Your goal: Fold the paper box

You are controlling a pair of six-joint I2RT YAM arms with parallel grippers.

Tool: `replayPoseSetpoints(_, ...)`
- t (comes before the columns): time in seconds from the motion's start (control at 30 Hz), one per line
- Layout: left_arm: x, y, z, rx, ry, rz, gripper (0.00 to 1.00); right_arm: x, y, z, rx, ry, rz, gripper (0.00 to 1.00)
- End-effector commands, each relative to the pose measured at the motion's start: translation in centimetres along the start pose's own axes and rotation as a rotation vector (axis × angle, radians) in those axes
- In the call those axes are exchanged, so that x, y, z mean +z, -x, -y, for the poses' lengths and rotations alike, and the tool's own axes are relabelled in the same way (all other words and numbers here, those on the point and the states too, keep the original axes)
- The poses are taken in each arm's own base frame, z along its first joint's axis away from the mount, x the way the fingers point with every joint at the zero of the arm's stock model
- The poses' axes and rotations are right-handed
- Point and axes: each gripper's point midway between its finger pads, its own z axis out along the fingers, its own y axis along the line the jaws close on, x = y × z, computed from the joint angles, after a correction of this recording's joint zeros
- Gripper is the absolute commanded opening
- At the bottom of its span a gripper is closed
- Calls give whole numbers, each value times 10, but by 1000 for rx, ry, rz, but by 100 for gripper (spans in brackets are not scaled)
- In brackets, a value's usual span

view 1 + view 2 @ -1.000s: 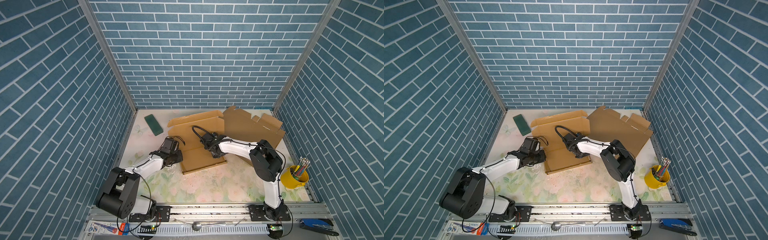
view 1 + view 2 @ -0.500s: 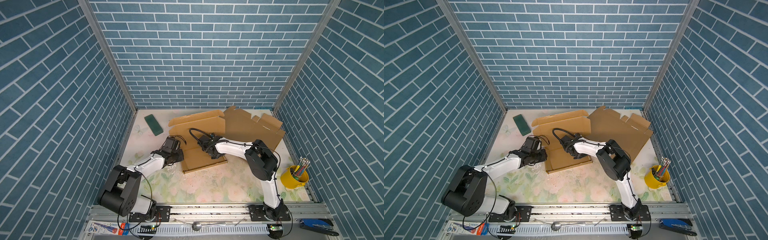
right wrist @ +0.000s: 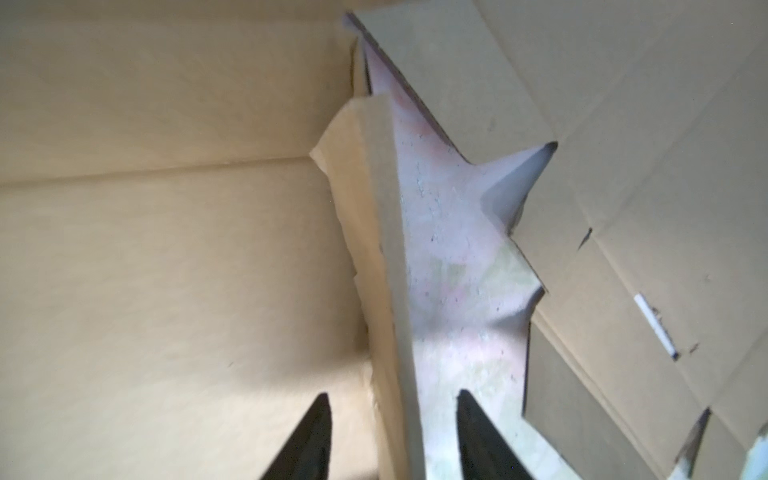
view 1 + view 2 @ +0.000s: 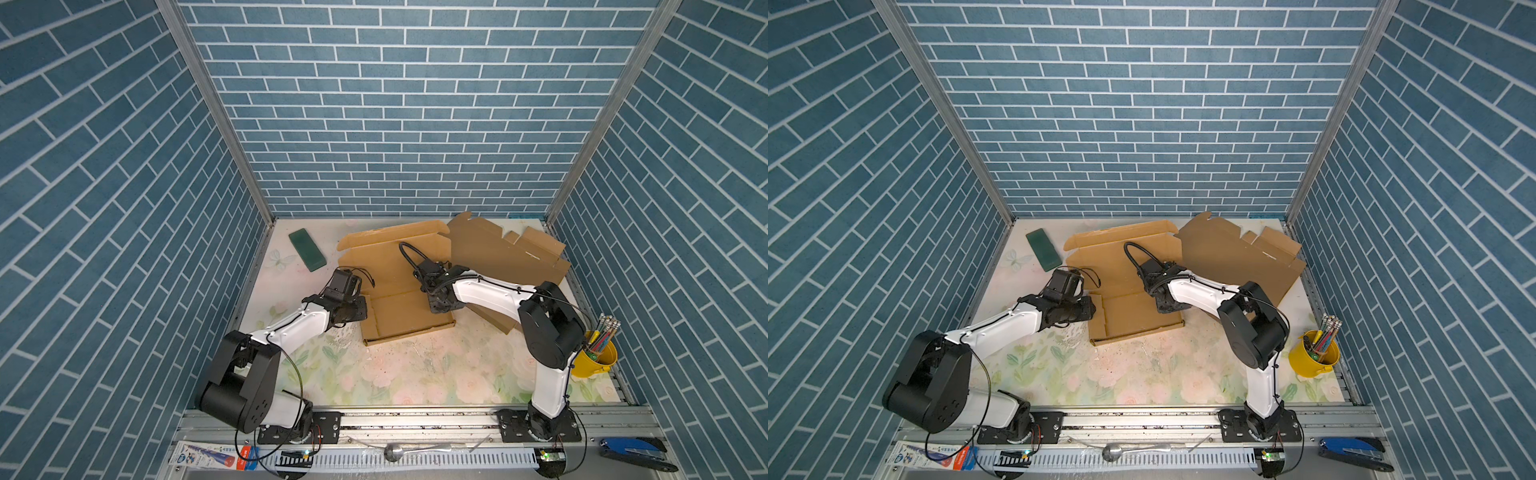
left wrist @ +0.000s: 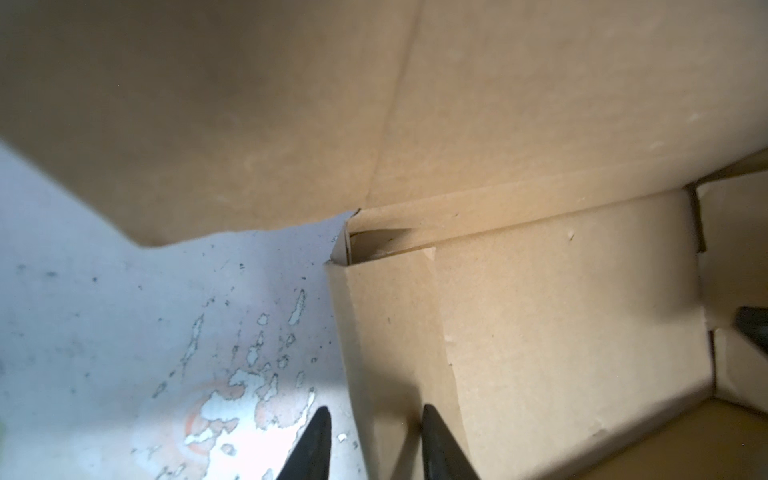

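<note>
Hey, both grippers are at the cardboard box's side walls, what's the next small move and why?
Probably close both on the side walls again. The left gripper and right gripper have jaws parted astride the cardboard box's upright side walls, gripping nothing, so a squeeze would press those folds; the rear lid flap lies open.

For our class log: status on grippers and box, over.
Left gripper and right gripper open, each straddling a box wall. Box half folded. Spare cardboard beside it.

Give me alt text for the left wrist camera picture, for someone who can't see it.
The left gripper, jaws apart, straddles a raised side wall of the brown paper box. The flaking table lies outside that wall; a broad cardboard flap rises beyond.
</note>
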Motion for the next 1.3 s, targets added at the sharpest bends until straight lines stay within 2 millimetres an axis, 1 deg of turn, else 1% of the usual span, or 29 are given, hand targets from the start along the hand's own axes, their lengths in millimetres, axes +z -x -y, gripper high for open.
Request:
replayPoseSetpoints(0.0,-15,10,-3,14,16,16,45,-22,6,-3,37,126,28,60)
replayPoseSetpoints(0.1,-26,15,-6,17,21,33,53,-37,13,1,54,190,61,70)
replayPoseSetpoints(0.17,-33,20,-7,14,19,49,57,-45,19,7,66,231,82,73)
replayPoseSetpoints(0.23,-37,23,-8,12,13,59,58,-52,25,11,64,274,103,73)
replayPoseSetpoints(0.3,-38,24,-8,12,3,58,58,-58,31,15,58,309,118,73)
replayPoseSetpoints(0.37,-34,22,-5,8,-15,40,59,-62,34,13,43,357,119,73)
replayPoseSetpoints(0.43,-28,17,0,-8,-47,15,59,-61,32,12,35,365,111,73)
replayPoseSetpoints(0.53,-21,9,6,-41,-88,-3,60,-53,25,9,43,374,90,73)
replayPoseSetpoints(0.67,-6,-3,4,-54,-66,-35,59,-30,11,2,75,384,42,74)
replayPoseSetpoints(0.77,9,-16,5,-25,-29,-72,54,-9,2,-1,97,364,0,74)
replayPoseSetpoints(0.83,15,-26,-1,-2,29,-99,48,2,-3,-2,112,342,-25,72)
replayPoseSetpoints(0.9,18,-34,-13,16,106,-112,36,13,-9,0,113,290,-51,67)
replayPoseSetpoints(0.97,18,-38,-24,45,184,-113,26,20,-16,3,103,225,-62,60)
replayPoseSetpoints(1.03,19,-40,-34,85,270,-117,19,26,-21,2,81,161,-68,50)
replayPoseSetpoints(1.13,17,-38,-40,136,376,-110,3,28,-26,4,37,38,-72,30)
replayPoseSetpoints(1.17,17,-38,-43,140,410,-104,0,29,-28,5,35,1,-72,23)
replayPoseSetpoints(1.27,19,-39,-49,153,479,-95,0,32,-32,3,43,-43,-66,6)
